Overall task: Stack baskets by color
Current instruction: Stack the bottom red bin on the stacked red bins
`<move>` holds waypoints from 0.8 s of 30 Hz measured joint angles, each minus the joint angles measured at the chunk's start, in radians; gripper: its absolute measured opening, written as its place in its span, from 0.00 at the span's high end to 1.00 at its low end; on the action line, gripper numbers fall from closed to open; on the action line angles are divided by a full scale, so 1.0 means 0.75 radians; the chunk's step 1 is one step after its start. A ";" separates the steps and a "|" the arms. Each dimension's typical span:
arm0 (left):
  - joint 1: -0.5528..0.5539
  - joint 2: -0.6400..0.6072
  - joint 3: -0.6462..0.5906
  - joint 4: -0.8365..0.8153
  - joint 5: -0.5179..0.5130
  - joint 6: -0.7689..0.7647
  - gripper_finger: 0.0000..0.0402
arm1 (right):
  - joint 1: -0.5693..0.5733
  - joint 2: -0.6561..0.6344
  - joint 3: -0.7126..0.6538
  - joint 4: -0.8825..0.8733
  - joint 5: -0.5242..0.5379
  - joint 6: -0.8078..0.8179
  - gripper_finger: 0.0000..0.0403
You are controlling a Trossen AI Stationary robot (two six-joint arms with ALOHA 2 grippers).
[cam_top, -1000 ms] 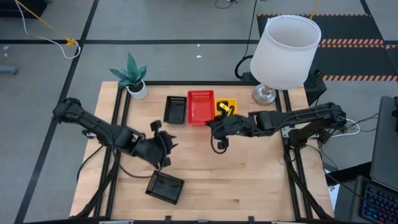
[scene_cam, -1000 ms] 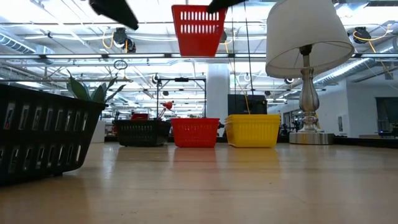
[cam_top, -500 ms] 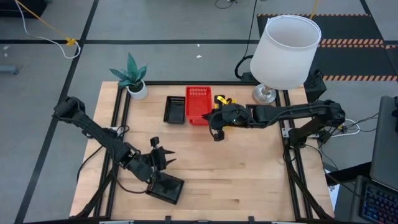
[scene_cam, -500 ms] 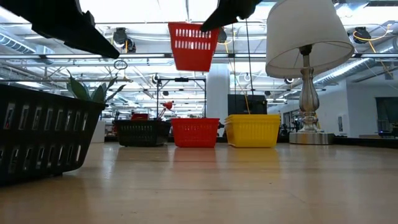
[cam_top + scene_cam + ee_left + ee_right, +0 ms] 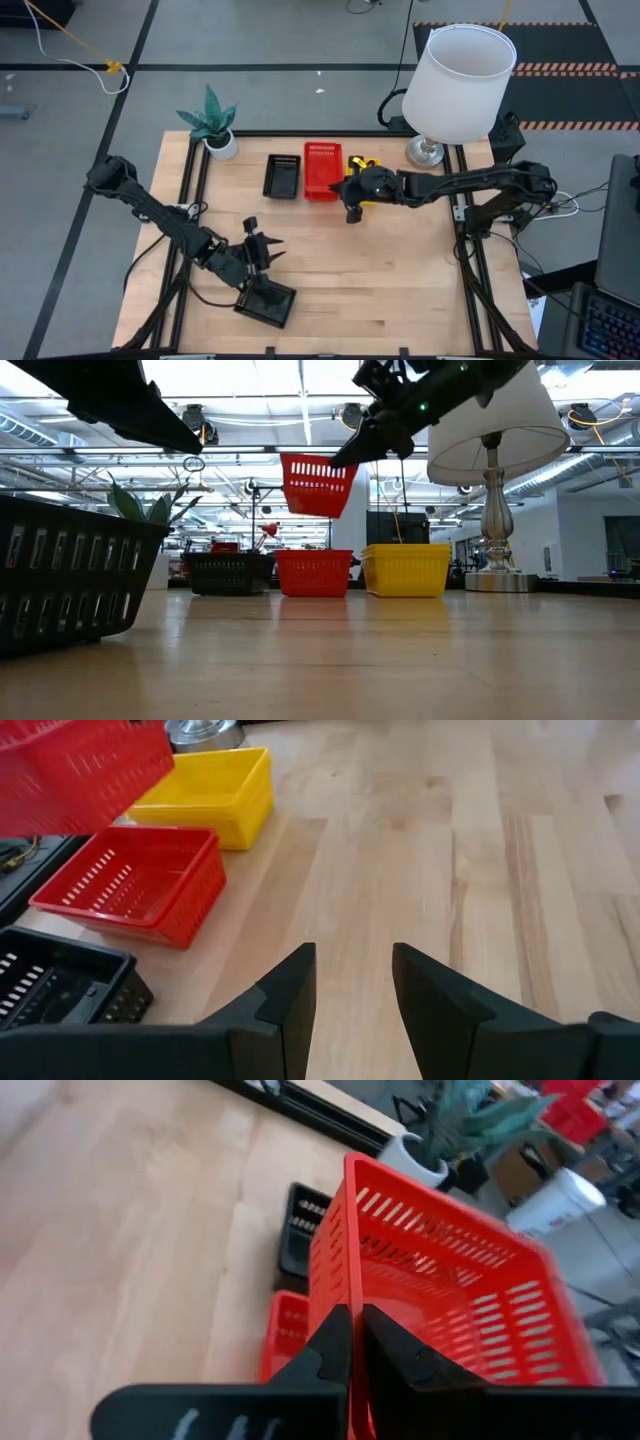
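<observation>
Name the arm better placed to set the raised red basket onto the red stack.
Right: its end effector grips the red basket above the red stack; the left end effector is open over a black basket.

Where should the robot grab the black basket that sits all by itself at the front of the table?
Probably by one rim wall, coming straight down from above. The lone black basket sits open side up and slightly askew, and its thin slotted wall would fit between the fingers, one inside, one outside. The left gripper hovers open at its far edge. The right gripper holds the red basket that way.
</observation>
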 joint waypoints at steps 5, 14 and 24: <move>0.000 0.000 0.000 -0.001 0.001 0.007 0.66 | -0.047 0.000 -0.080 0.120 -0.077 -0.001 0.99; 0.000 0.000 0.000 -0.003 0.004 0.011 0.66 | -0.079 0.037 -0.135 0.186 -0.109 0.027 0.99; 0.000 0.000 0.000 0.006 0.005 0.047 0.66 | -0.088 0.164 -0.135 0.277 -0.106 0.022 0.99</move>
